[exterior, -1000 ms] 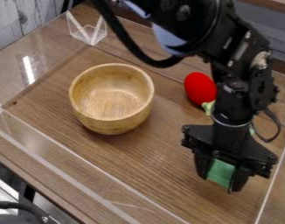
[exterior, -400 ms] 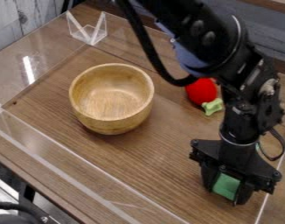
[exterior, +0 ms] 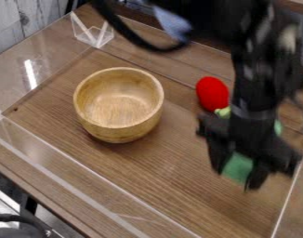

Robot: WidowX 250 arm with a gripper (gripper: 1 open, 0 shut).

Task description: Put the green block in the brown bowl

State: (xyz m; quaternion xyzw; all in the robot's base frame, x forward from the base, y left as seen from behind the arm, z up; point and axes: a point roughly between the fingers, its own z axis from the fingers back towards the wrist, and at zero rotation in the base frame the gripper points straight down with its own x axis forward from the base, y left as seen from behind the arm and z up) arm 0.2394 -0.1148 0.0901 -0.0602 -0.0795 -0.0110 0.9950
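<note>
We see a wooden bench (exterior: 141, 186) under a single arm, viewed from one fixed camera. The frame is motion-blurred around the arm, so fine detail there is soft. The gripper (exterior: 244, 167) points nearly straight down at the right of the view, with its dark fingers (exterior: 224, 156) closed on the green block (exterior: 240, 167), which shows as a patch of light green between them. We read the block as held clear of the bench, though the blur keeps us from telling exactly how it sits in the grip.

The brown bowl (exterior: 118, 104) stands upright at the left centre of the bench, well apart from the gripper, and we see nothing inside it. A red strawberry-like toy (exterior: 213, 92) lies on the bench between bowl and arm, just beside the arm's lower part as pictured, and plays no role in the task.

We judge the task roughly at its midpoint: the grasp appears made and the block appears lifted. What is left, as we read it, is the carry leftward across the bench to a place above the bowl's rim, then the release into the bowl. The block is small enough that it drops inside and does not bridge the rim.
</note>
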